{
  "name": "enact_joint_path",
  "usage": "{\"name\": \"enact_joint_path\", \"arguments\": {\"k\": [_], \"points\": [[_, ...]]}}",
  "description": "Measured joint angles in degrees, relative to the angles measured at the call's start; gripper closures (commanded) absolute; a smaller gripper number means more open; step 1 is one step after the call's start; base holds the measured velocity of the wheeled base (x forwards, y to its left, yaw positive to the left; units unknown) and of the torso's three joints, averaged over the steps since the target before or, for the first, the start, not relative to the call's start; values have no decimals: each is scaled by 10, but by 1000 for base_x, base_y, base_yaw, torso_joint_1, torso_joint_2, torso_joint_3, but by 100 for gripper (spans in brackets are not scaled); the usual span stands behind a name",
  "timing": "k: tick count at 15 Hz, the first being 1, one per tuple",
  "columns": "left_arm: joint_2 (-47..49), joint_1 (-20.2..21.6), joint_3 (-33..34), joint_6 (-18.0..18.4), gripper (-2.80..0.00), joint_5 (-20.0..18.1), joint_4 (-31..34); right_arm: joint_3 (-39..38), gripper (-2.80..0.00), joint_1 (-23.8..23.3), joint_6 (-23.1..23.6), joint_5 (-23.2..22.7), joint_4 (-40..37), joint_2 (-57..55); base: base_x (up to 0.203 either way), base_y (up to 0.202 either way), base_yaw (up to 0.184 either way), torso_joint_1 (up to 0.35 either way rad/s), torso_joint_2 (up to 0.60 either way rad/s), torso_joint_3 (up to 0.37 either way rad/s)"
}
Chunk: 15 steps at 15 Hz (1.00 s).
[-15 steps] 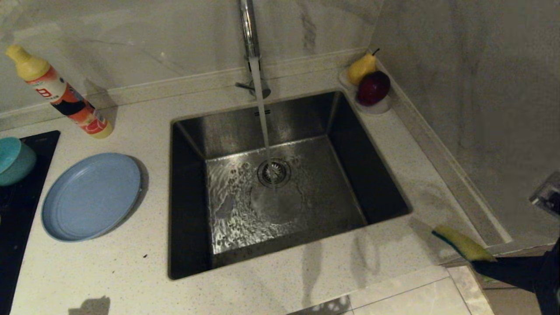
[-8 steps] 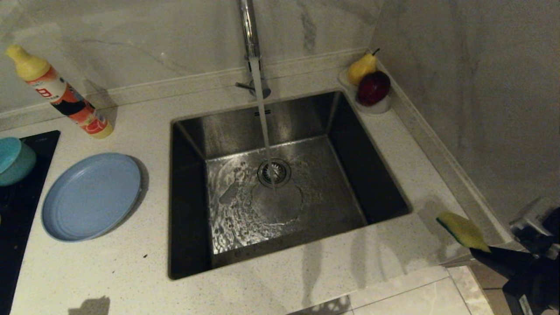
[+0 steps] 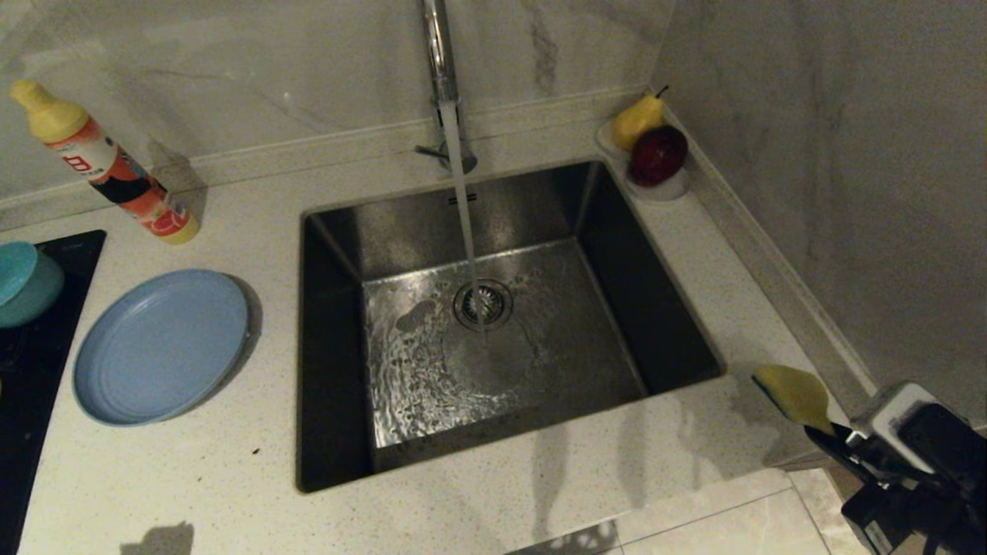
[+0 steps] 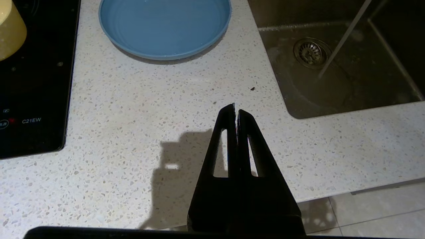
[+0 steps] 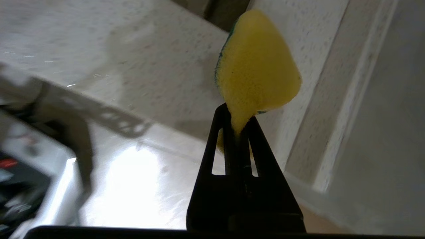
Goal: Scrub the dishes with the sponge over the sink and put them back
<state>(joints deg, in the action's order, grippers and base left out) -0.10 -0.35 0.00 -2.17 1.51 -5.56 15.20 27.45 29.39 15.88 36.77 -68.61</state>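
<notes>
One blue plate [image 3: 160,345] stays at the left end of the speckled stone worktop [image 3: 231,478], one teal bowl on the black cooktop; one yellow bowl [image 4: 10,28] shows beside. Water runs into the sink [image 3: 493,324]. The right gripper [image 3: 837,437] clamps one sponge [image 3: 794,395] above the worktop's right edge. The left gripper [image 4: 236,109] is closed, empty.

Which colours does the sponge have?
The sponge is yellow with a green face, clearest in the right wrist view.

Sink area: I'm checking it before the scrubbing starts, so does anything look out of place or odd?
Yes: the tap runs into an empty sink, no dish under it. The blue plate lies on the counter. The right end effector holds the sponge off the counter's right corner.
</notes>
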Motion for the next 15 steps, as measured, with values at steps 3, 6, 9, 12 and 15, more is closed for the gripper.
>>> {"name": "enact_joint_path", "arguments": {"k": [3,6,9,12,15], "points": [[0,0,0,0,0,0,0,-21,0,-13,9,2,63,-48,0,0,0,0,0,0],[0,0,0,0,0,0,0,-15,0,-25,10,-1,69,-83,0,0,0,0,0,0],[0,0,0,0,0,0,0,-5,0,-48,14,-8,101,-124,0,0,0,0,0,0],[0,0,0,0,0,0,0,17,0,-75,18,-33,138,-161,0,0,0,0,0,0],[0,0,0,0,0,0,0,49,0,-96,24,-59,131,-179,0,0,0,0,0,0]]}}
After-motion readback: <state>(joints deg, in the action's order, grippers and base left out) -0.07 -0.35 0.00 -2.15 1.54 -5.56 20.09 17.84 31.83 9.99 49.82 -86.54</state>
